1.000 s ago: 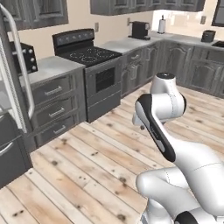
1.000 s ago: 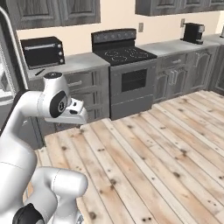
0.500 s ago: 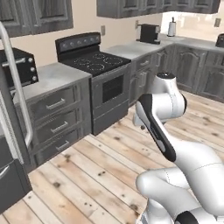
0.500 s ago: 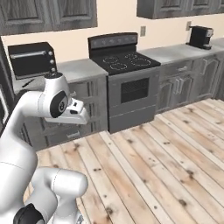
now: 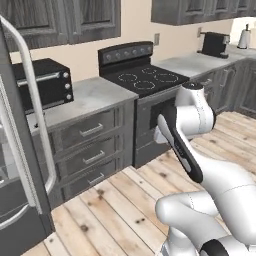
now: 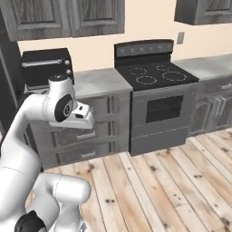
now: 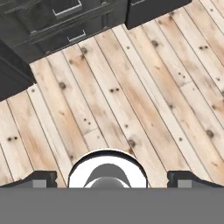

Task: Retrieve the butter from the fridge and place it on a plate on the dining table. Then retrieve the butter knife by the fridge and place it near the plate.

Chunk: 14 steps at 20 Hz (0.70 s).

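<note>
Swinging left — base turned, fridge (image 5: 15, 165) slid into frame | gripper (image 7: 112, 177) wide, empty | butter fetch not begun — approach only

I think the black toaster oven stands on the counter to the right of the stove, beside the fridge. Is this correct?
Not quite. The black toaster oven stands on the counter to the left of the stove, not the right. It is indeed on the fridge side. The left base view shows this clearly.
</note>
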Tool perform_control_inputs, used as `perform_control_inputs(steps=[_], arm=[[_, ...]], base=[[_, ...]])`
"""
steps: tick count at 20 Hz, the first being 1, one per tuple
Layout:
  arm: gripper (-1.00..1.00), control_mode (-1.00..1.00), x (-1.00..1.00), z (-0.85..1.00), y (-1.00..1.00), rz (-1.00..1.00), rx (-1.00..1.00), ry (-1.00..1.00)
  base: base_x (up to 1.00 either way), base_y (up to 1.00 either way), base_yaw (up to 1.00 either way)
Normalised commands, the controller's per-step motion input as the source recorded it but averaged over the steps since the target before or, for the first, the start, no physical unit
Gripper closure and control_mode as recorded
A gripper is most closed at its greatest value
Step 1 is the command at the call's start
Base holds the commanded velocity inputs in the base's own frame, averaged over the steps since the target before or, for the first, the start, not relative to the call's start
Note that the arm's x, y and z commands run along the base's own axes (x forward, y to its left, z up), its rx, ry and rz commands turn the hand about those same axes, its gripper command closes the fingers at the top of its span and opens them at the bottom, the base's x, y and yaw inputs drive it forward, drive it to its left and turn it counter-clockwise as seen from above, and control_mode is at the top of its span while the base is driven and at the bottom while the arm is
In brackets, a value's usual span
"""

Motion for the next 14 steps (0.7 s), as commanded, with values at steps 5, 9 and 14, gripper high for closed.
perform_control_inputs(steps=[5, 9, 14], arm=[[-1.00, 1.00, 0.00, 0.00, 0.00, 0.00, 0.00, 0.00], [-1.00, 1.00, 0.00, 0.00, 0.00, 0.00, 0.00, 0.00], [-1.00, 1.00, 0.00, 0.00, 0.00, 0.00, 0.00, 0.00]], base=[[0.47, -0.25, 0.42], [0.35, -0.39, 0.48], [0.48, -0.31, 0.43]])
